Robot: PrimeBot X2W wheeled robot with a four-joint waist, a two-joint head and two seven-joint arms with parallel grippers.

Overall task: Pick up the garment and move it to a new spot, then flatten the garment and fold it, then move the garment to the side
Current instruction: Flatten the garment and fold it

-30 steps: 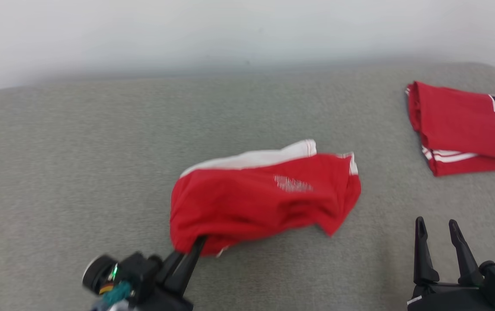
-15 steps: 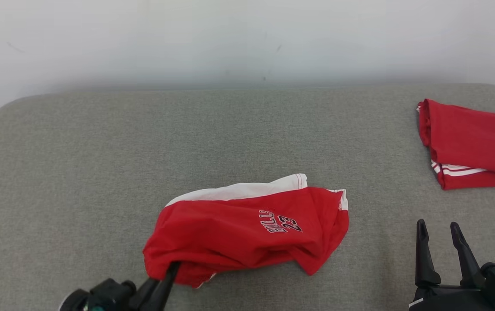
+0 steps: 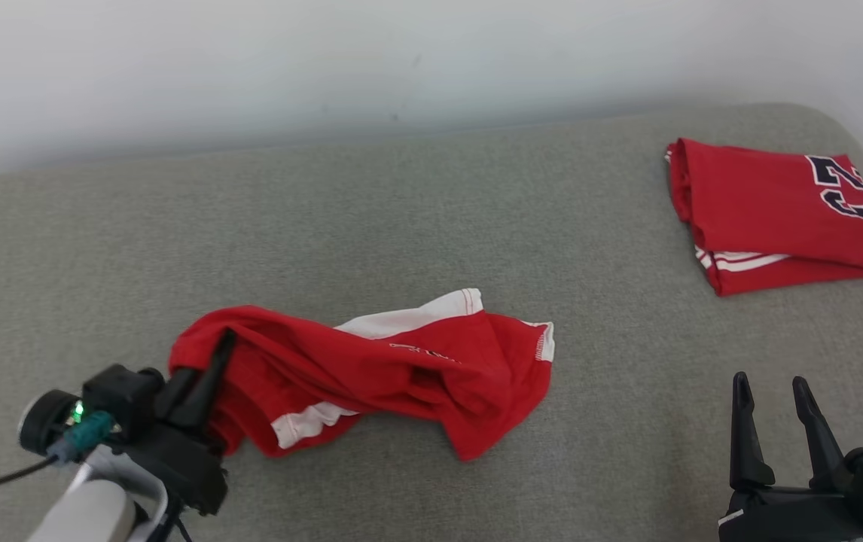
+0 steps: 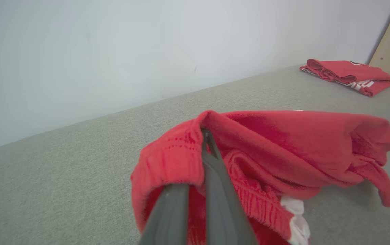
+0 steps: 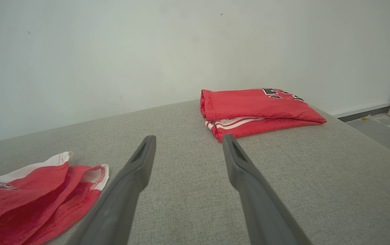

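Observation:
The garment [image 3: 401, 361] is a pair of red shorts with white trim, crumpled on the grey cushioned surface [image 3: 401, 211] left of the middle. My left gripper [image 3: 224, 342] is shut on its left end at the ribbed waistband, lifting that end a little. In the left wrist view the two fingers pinch the red band [image 4: 174, 156] of the garment [image 4: 300, 139], which drapes away to the right. My right gripper [image 3: 766, 384] stands open at the lower right, apart from the cloth. In the right wrist view its fingers [image 5: 140, 163] spread wide over bare fabric, the garment [image 5: 28, 200] at lower left.
A folded red jersey [image 3: 770, 211] with a dark number lies at the far right of the surface, also the folded jersey [image 5: 253, 112] ahead of the right fingers and the jersey [image 4: 351, 75] far off. A pale wall [image 3: 401, 60] backs the surface. Floor [image 5: 382, 129] shows beyond the right edge.
The head camera has shifted. My left gripper has pulled the garment's gripped end leftward, stretching the cloth longer and turning its printed side under. The right gripper has stayed open.

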